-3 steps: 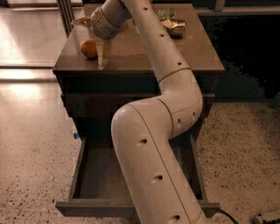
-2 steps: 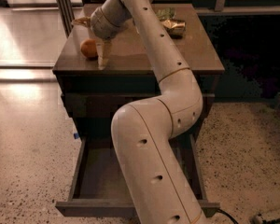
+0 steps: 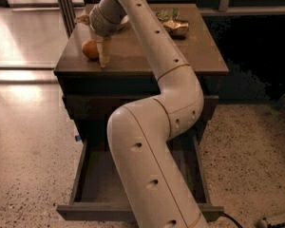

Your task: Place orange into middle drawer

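Note:
The orange sits on the cabinet top near its front left corner. My gripper points down at the top just right of the orange, close beside it; I cannot tell whether it touches the fruit. The middle drawer is pulled open below, at the cabinet's front. Its grey-brown floor shows on the left and in a strip on the right, and my arm hides the middle.
A shiny gold-and-green foil packet lies at the back right of the cabinet top. My white arm rises in front of the cabinet and over the open drawer. Speckled floor surrounds the cabinet.

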Robot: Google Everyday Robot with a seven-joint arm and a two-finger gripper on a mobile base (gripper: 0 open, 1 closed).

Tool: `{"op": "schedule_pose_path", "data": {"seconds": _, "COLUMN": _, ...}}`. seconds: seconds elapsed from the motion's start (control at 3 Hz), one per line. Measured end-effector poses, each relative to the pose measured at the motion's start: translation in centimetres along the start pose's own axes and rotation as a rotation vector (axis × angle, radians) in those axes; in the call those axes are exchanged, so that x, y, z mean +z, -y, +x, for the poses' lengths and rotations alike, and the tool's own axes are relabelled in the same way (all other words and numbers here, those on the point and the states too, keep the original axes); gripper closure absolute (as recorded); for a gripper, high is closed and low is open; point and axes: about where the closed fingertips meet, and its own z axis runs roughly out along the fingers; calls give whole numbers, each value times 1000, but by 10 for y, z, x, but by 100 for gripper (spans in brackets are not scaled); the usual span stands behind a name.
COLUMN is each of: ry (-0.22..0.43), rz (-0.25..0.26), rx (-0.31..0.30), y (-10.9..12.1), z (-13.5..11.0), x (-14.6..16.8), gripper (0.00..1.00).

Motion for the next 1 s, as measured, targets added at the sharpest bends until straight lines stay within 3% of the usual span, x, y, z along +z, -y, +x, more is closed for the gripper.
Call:
{"op": "schedule_pose_path", "data": {"seconds": 0.33, "ry": -98, "rz": -5, "rx": 19, "y": 5, "z": 14, "x": 0, "gripper": 0}}
{"op": "schedule_pose_path", "data": {"seconds": 0.67, "ry": -98, "rz": -5, "rx": 19, "y": 5, "z": 14, "x": 0, "gripper": 0}}
{"op": "schedule_pose_path", "data": {"seconds": 1.0, "ry": -98, "rz": -5, "rx": 19, "y": 5, "z": 14, "x": 0, "gripper": 27}}
